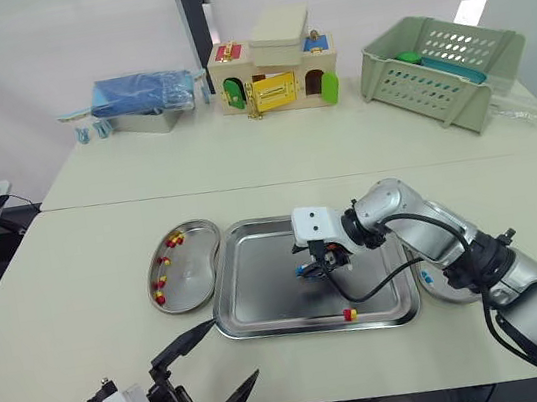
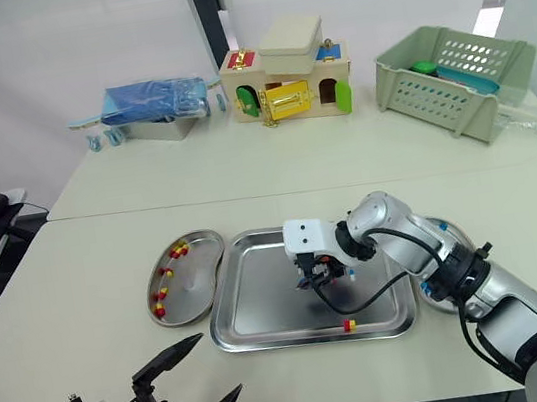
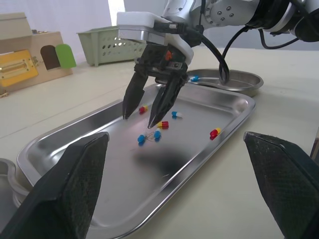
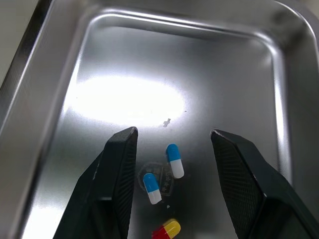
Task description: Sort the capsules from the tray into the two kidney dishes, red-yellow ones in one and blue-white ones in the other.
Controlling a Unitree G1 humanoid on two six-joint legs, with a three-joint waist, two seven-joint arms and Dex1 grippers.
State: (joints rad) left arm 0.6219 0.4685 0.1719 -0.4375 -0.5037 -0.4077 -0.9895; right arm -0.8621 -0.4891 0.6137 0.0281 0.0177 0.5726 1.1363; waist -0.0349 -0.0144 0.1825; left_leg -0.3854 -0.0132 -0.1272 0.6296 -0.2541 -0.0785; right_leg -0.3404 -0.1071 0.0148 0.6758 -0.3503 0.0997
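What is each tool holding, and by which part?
Nothing. The right tool hangs open over blue-white capsules in the tray; the left tool is open and empty.

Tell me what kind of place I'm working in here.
Probably a robotics test lab, not a clinic: plain white tables, a steel tray and kidney dish staged with capsules, plus unrelated props, a wooden toy house and a green basket.
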